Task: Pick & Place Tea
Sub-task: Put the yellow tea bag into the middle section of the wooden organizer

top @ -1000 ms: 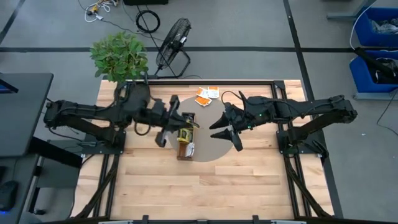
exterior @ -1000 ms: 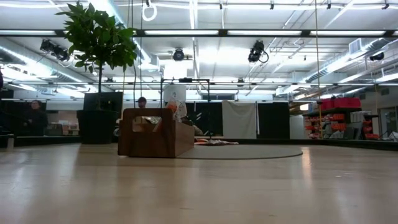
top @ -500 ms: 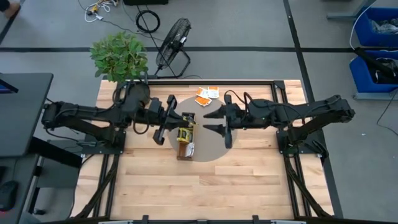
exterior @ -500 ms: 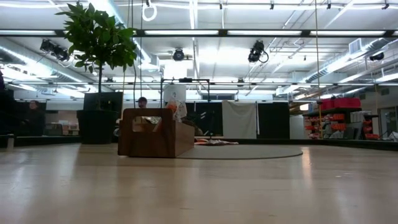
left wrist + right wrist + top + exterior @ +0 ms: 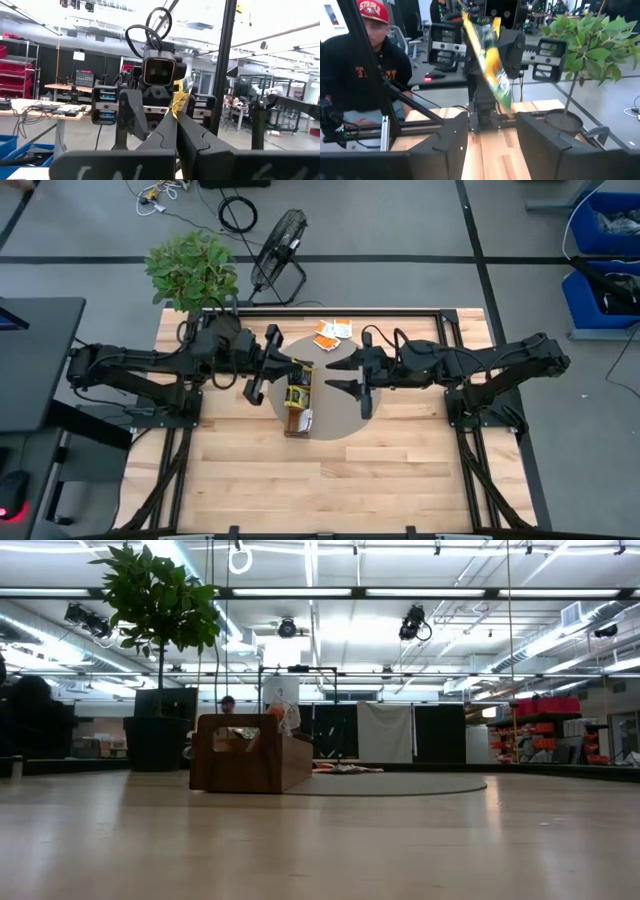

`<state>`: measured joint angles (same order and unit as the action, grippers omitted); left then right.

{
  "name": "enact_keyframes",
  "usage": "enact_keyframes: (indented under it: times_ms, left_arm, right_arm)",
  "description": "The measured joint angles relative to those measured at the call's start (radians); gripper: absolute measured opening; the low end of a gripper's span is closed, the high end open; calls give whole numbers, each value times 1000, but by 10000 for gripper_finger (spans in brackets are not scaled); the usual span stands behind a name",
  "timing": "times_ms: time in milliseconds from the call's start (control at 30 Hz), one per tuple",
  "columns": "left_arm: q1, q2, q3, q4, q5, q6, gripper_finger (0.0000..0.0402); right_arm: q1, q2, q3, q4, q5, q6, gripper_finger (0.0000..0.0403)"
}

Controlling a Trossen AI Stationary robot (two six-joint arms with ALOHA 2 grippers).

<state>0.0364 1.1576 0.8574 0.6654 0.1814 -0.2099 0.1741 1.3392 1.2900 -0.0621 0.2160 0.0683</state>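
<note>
My left gripper (image 5: 293, 370) hangs over the far end of the long wooden tray (image 5: 288, 420) and is shut on a yellow-green tea sachet (image 5: 490, 65), which shows edge-on past its fingertips (image 5: 179, 96). My right gripper (image 5: 335, 376) faces it from the table's right. It is open and a little short of the sachet, with nothing between its fingers (image 5: 455, 137). More tea sachets stand in the tray (image 5: 281, 718). Several orange-and-white ones (image 5: 333, 330) lie flat on the table beyond it. Neither gripper shows in the low view. My left gripper pinches the yellow-green sachet between its two fingers by one end (image 5: 176, 106). The fingers come from the table's left, about level and tipped slightly up. The rest of the sachet sticks out past the fingertips, tilted, and is lifted clear above the tray.
The tray rests on a round grey mat (image 5: 340, 415) at mid-table. A potted plant (image 5: 190, 270) stands at the far left corner and a fan (image 5: 280, 240) on the floor behind. A person (image 5: 350, 65) sits beyond the table's left side. Bare wood lies toward the near edge.
My right gripper has turned at the wrist from slanting down to about level and has drawn a little toward the sachet, staying open. My left gripper has shifted slightly toward the far edge, tipping up, with the sachet still in its fingers.
</note>
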Motion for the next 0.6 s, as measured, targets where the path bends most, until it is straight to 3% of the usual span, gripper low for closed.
enact_keyframes:
  times_ms: [600]
  left_arm:
    - [-1,0,0,-11,0,-15,1]
  right_arm:
    - [-5,62,0,103,5,-5,176]
